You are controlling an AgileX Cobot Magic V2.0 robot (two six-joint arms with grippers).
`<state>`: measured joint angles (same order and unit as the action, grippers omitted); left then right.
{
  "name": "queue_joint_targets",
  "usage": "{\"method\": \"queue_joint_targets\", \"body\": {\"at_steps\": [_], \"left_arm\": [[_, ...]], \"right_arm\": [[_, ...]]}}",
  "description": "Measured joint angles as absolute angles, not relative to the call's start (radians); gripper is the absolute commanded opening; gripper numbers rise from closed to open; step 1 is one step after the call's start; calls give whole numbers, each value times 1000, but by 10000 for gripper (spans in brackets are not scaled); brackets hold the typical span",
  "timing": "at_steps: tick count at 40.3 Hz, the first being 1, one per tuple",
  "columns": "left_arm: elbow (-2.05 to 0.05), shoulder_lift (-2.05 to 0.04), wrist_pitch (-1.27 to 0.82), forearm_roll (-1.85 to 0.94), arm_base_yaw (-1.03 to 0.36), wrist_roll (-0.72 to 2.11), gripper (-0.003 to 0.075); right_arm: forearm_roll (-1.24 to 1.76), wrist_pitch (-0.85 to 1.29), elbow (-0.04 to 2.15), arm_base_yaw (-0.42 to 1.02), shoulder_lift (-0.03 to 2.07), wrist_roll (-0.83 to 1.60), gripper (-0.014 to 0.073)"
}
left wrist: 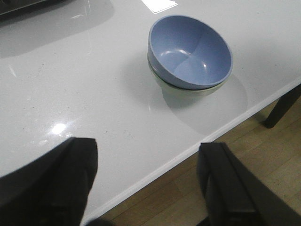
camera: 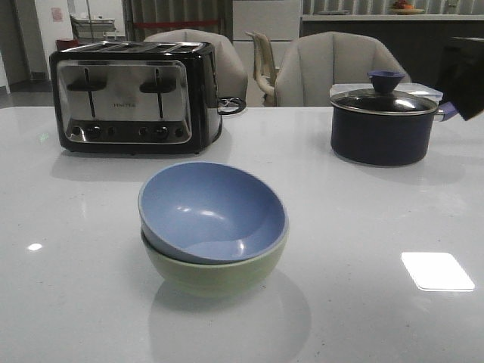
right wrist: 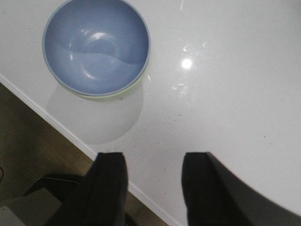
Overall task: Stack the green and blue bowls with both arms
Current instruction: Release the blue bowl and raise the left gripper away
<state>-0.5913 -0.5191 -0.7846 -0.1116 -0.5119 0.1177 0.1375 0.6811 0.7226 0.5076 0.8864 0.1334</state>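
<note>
Lettering sits on the chrome face of the toaster (camera: 134, 98), between its two levers, but it is too small and faint to read; no other writing shows on anything. The blue bowl (camera: 212, 213) is nested inside the green bowl (camera: 215, 276), tilted a little so its rim rides higher on the far left side, and only a band of green shows beneath it. The stacked pair stands on the white table (camera: 363, 227) near the front edge, well apart from the toaster at the back left and from the dark lidded saucepan (camera: 384, 125) at the back right.

From the left wrist view, the blue bowl (left wrist: 190, 52) over the green bowl (left wrist: 188, 90) lies close to the table's front edge, with wooden floor (left wrist: 263, 160) beyond it. The left gripper (left wrist: 148, 183) hangs over that edge, its fingers spread wide and holding nothing.

The right wrist view shows the blue bowl (right wrist: 96, 46) covering nearly all of the green bowl (right wrist: 134, 87). The right gripper (right wrist: 155, 188) is also parted and empty, poised above the table edge. Bare tabletop spreads around the stack on all sides.
</note>
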Motion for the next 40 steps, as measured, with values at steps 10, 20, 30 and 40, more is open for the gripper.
{"method": "queue_joint_targets", "body": {"at_steps": [10, 20, 30, 40], "left_arm": [[-590, -519, -781, -109, -512, 110, 251], [-590, -519, -781, -109, -512, 110, 102], [-590, -519, -781, -109, -512, 110, 101], [-590, -517, -781, -107, -512, 110, 101]], "right_arm": [[137, 690, 723, 508, 886, 133, 49], [137, 690, 723, 508, 886, 133, 34], [137, 690, 723, 508, 886, 133, 34], [137, 690, 723, 508, 886, 133, 34]]}}
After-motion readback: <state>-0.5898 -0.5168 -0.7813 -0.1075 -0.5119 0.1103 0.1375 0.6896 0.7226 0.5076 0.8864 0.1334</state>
